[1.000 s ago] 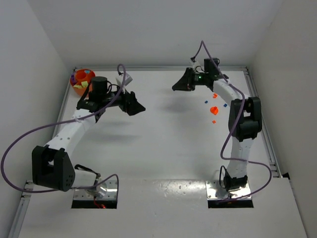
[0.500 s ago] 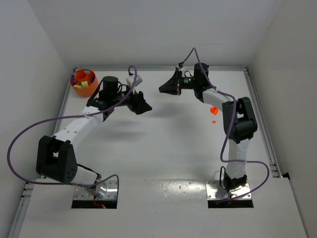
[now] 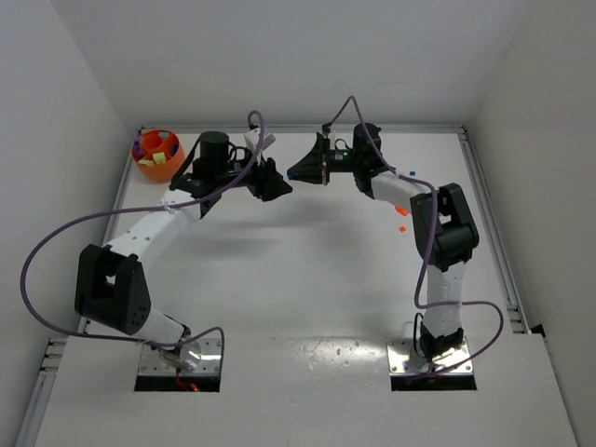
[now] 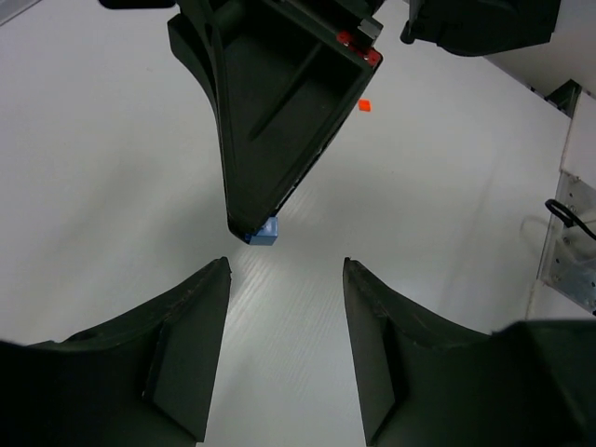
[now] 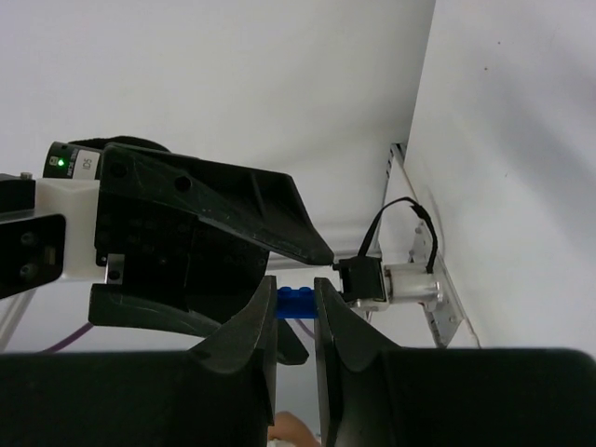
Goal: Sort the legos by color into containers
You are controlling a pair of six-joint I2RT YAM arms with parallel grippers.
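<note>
My right gripper [image 3: 294,173] is shut on a small blue lego [image 5: 296,304] and holds it above the table at the back middle. The blue lego also shows at its fingertips in the left wrist view [image 4: 264,231]. My left gripper [image 3: 280,188] is open and empty, tip to tip with the right one; in its own view [image 4: 284,265] the blue lego hangs just beyond its open fingers. The orange bowl [image 3: 158,155] holds several coloured legos at the back left corner. Loose orange legos [image 3: 402,212] and a blue one [image 3: 409,172] lie on the table under the right arm.
White walls close the table at the back and both sides. A metal rail [image 3: 489,223] runs along the right edge. Purple cables loop off both arms. A small orange lego [image 4: 365,105] lies on the table beyond the right gripper.
My right gripper has swung left along the back of the table with the blue lego. My left gripper has moved right and back until the two nearly meet.
</note>
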